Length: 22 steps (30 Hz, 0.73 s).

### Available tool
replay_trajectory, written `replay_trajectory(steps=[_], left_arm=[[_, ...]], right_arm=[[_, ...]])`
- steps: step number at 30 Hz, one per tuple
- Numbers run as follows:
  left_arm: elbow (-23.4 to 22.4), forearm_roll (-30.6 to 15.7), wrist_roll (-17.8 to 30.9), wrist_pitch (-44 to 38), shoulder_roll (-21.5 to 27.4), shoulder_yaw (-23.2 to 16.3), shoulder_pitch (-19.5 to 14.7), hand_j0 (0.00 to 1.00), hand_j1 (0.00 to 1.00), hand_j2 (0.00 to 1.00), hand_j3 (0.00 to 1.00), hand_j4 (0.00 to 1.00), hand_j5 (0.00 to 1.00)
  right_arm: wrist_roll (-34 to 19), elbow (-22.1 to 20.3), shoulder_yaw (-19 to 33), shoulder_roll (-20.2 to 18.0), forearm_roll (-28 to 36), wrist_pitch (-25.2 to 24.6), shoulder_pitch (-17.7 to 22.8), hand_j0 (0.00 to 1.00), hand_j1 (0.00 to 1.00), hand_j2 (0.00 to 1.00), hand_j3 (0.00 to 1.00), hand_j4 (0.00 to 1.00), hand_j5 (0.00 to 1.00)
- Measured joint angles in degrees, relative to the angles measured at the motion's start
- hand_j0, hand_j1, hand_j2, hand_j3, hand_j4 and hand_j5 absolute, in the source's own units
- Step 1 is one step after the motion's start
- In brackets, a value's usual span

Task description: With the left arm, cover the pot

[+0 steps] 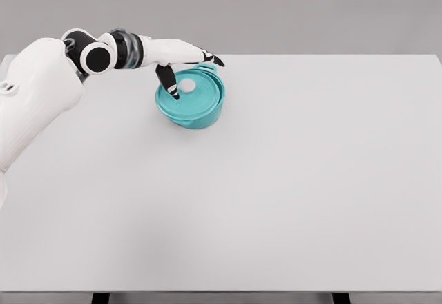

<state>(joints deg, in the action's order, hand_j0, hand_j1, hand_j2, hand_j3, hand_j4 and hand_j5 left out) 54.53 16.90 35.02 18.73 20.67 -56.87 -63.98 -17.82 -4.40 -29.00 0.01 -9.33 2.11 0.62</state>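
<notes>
Pot (191,114), teal, stood on the white tabletop (290,179) toward the eleven o'clock part of the view. Its lid (200,90) lay on top, seemingly offset toward ten o'clock rather than seated square, so covering was judged nearly done. The left hand (181,59) reached over the lid from nine o'clock, fingers (168,81) extended, one pointing down beside the pale knob (187,84), presumably to steady or nudge the lid. Whether any finger touched the knob could not be determined. The lid's far rim was partly hidden by the hand. The right arm was not visible.
</notes>
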Motion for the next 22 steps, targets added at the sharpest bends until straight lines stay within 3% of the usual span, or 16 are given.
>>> replay_trajectory(steps=[16, 19, 22], left_arm=[[1.69, -0.2, 0.0, 2.01, 1.34, 0.44, -2.72, 1.0, 1.0, 1.0, 1.0, 1.0, 1.0], [6.94, -2.45, 0.0, 4.74, 8.1, 1.21, -1.85, 1.0, 1.0, 1.0, 1.0, 1.0, 1.0], [9.42, -3.95, 0.0, 7.81, 16.75, 1.65, -1.06, 1.0, 1.0, 1.0, 1.0, 1.0, 1.0]], right_arm=[[0.0, 0.0, 0.0, 0.0, 0.0, 0.0, 0.0, 1.0, 1.0, 1.0, 1.0, 1.0, 1.0], [0.0, 0.0, 0.0, 0.0, 0.0, 0.0, 0.0, 1.0, 1.0, 1.0, 1.0, 1.0, 1.0], [0.0, 0.0, 0.0, 0.0, 0.0, 0.0, 0.0, 1.0, 1.0, 1.0, 1.0, 1.0, 1.0]])
